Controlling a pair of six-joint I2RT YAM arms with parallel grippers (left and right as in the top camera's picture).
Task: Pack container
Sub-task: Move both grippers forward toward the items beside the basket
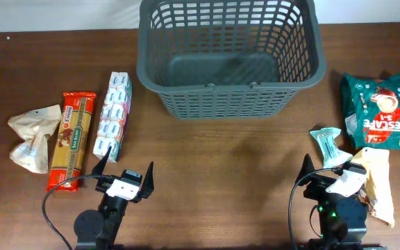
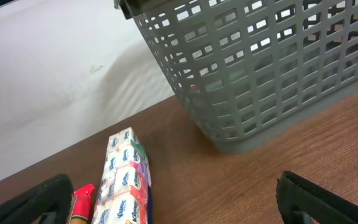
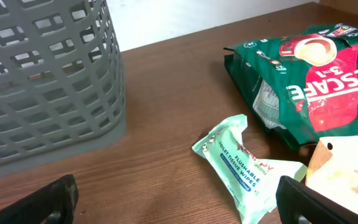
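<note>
The container (image 1: 229, 97), a large dark grey slotted basket, stands empty at the table's far centre; it also shows in the left wrist view (image 2: 272, 81) and the right wrist view (image 3: 42, 81). My left gripper (image 1: 126, 168) is open and empty near the front edge, beside a Kleenex tissue strip (image 1: 113, 112) (image 2: 124, 186) and a red pasta packet (image 1: 70, 139). My right gripper (image 1: 332, 169) is open and empty near the front right, close to a mint wipes pack (image 1: 330, 145) (image 3: 247, 165).
A crumpled beige paper bag (image 1: 33, 135) lies far left. A green Nescafe bag (image 1: 382, 111) (image 3: 312, 74) lies at the right, and a beige paper packet (image 1: 377, 182) lies below it by the right gripper.
</note>
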